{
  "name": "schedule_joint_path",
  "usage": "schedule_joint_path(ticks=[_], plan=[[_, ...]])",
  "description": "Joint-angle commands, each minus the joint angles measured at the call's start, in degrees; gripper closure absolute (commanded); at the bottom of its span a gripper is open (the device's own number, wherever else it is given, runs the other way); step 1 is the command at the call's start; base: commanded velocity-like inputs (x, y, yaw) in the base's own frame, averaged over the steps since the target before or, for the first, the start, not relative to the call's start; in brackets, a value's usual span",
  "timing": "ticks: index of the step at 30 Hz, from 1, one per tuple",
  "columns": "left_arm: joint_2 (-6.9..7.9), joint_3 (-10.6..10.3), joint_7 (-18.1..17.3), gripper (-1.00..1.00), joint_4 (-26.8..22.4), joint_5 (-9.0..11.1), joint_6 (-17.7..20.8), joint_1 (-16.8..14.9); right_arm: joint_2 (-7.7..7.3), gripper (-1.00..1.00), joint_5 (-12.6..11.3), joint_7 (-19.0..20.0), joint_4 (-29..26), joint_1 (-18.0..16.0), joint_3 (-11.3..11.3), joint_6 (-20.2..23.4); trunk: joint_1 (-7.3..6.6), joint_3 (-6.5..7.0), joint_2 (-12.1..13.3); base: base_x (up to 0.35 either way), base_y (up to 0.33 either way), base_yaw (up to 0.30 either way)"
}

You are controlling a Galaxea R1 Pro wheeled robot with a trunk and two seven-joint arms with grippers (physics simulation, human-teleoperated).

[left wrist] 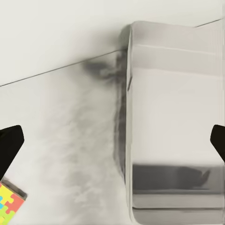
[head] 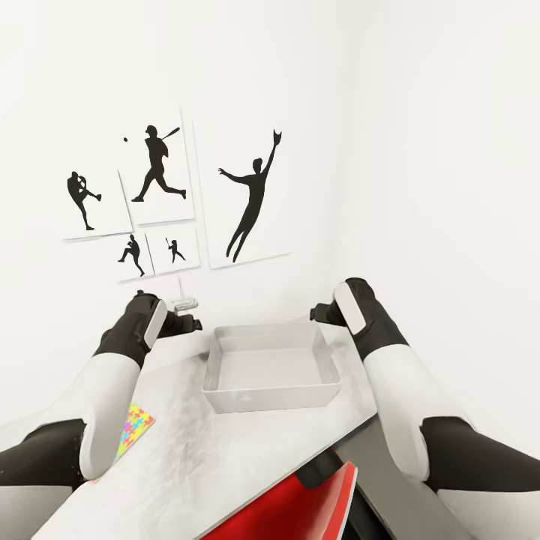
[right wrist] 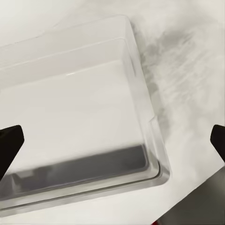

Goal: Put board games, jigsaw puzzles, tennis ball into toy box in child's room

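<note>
The grey toy box (head: 270, 397) stands on the white table (head: 225, 465) against the wall, and I see nothing inside it. My left gripper (head: 187, 325) hovers open beside the box's left rim (left wrist: 130, 93), its dark fingertips (left wrist: 9, 146) spread wide. On the other side my right gripper (head: 321, 313) is open over the box's far right corner, looking into the box (right wrist: 140, 79) with its fingertips (right wrist: 9, 145) wide apart. A colourful jigsaw puzzle (head: 135, 429) lies flat on the table under my left forearm; its corner (left wrist: 9, 206) shows in the left wrist view.
A flat red thing (head: 315, 506) with a black part on it sits below the table's front edge, at the bottom of the head view. Baseball silhouette pictures (head: 157, 176) hang above.
</note>
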Motion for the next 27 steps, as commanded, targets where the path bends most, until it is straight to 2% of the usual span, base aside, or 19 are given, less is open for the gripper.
schedule_joint_path(ticks=[1,6,8,13,18,27], plan=[[-0.23,0.09,0.21,-1.0,-0.06,0.21,0.26,-0.19,0.08,-1.0,-0.59,-0.59,0.96,-0.67,-0.15,0.04,0.04,-0.14,-0.14,0.0,0.0,0.0],[-1.76,0.09,0.44,-1.0,0.08,0.16,0.29,-1.08,0.25,-1.0,-0.47,-0.62,7.36,-3.85,-0.17,-0.46,0.04,-0.14,-0.14,0.0,0.0,0.0],[-3.11,0.09,0.58,-1.0,0.2,0.03,0.26,-1.45,0.34,-1.0,-0.37,-0.61,10.83,-5.28,-0.18,-1.22,0.04,-0.14,-0.14,0.0,0.0,0.0],[-5.62,0.07,0.77,-1.0,0.36,-0.13,0.21,-1.75,0.27,-1.0,-0.26,-0.59,13.81,-6.47,-0.09,-2.04,0.04,-0.14,-0.14,0.0,0.0,0.0],[-6.32,0.07,0.85,-1.0,1.25,-0.18,0.14,-1.82,-0.05,-1.0,-0.26,-0.6,14.44,-6.76,-0.02,-2.18,0.04,-0.14,-0.14,0.0,0.0,0.0],[-6.6,0.07,0.89,-1.0,4.18,-0.26,-1.6,-1.88,-0.14,-1.0,-0.26,-0.63,14.7,-6.8,0.15,-2.25,0.04,-0.14,-0.14,0.0,0.0,0.0]])
